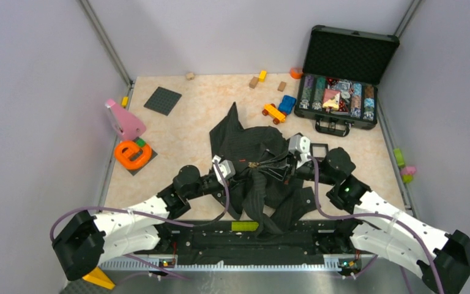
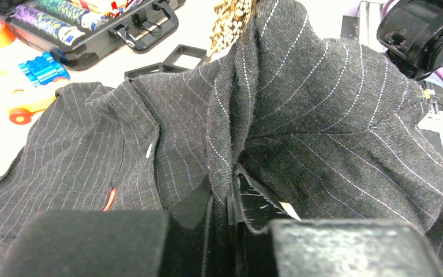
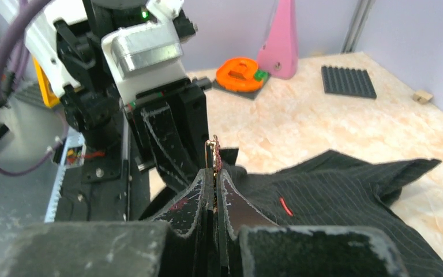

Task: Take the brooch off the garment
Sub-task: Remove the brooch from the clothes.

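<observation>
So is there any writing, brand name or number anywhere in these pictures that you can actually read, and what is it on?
No text can be read in any view.
On the garment, the red mark: too small to read.
The red and yellow sticker: blurred, unreadable.
In the black case, the chips: any print is too small to read.

- My table, pale marbled top, carries everything.
- Dark garment crumpled at centre.
- Open case at two o'clock.
- Toy car, wooden blocks toward twelve.
- Baseplate at eleven; orange ring at nine.
</observation>
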Motion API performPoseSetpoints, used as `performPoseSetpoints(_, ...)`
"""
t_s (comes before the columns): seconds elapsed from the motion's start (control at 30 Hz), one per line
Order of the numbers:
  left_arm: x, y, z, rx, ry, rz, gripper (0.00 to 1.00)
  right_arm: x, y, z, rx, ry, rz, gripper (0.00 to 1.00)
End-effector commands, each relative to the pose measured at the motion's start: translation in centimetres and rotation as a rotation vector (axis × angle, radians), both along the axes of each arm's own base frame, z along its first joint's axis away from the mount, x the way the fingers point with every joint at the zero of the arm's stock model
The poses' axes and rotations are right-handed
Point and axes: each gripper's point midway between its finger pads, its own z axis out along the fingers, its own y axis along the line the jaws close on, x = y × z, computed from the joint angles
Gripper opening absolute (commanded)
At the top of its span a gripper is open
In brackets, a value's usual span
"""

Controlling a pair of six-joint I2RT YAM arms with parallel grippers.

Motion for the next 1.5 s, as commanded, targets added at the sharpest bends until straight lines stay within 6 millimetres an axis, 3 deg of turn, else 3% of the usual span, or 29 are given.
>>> performPoseSetpoints(0.0,0.7,0.3,1.9,0.000,-0.052,0.031,0.03,0.2,-0.5,0.8,-0.093,-0.156,-0.010,0.00)
performPoseSetpoints(0.17,2.6,1.6,1.9,0.088,-0.077,0.148,0.00,1.5,-1.7,-3.4,-0.375,-0.193,-0.028,0.00)
performPoseSetpoints(0.27,4.5,2.9,1.8,0.161,-0.107,0.259,0.00,3.0,-2.8,-4.9,-0.504,-0.204,-0.093,0.00)
performPoseSetpoints(0.53,8.2,3.6,1.3,0.352,-0.196,0.370,0.01,5.1,-2.2,-4.8,-0.690,-0.308,-0.133,0.00)
performPoseSetpoints(0.57,8.4,3.4,1.2,0.363,-0.202,0.368,0.13,5.3,-2.0,-4.1,-0.703,-0.319,-0.144,0.00)
performPoseSetpoints(0.63,7.4,2.2,1.6,0.346,-0.214,0.277,0.49,5.9,-2.0,-3.7,-0.734,-0.298,-0.165,0.00)
performPoseSetpoints(0.7,5.6,0.9,2.6,0.269,-0.226,0.172,0.92,5.6,-1.7,-3.4,-0.744,-0.275,-0.137,0.00)
performPoseSetpoints(0.73,4.9,0.7,2.8,0.226,-0.228,0.142,0.96,5.2,-1.6,-3.3,-0.750,-0.265,-0.110,0.00)
performPoseSetpoints(1.1,2.0,0.1,7.8,-0.019,-0.227,0.057,0.99,3.7,-1.9,-3.9,-0.847,-0.078,-0.046,0.00)
performPoseSetpoints(1.27,2.4,-1.3,7.8,-0.014,-0.227,0.018,0.99,2.6,-0.9,-2.6,-0.772,-0.046,0.003,0.00)
performPoseSetpoints(1.47,2.1,-2.7,6.2,0.046,-0.234,-0.068,0.98,1.8,-0.4,-1.5,-0.740,-0.021,0.038,0.00)
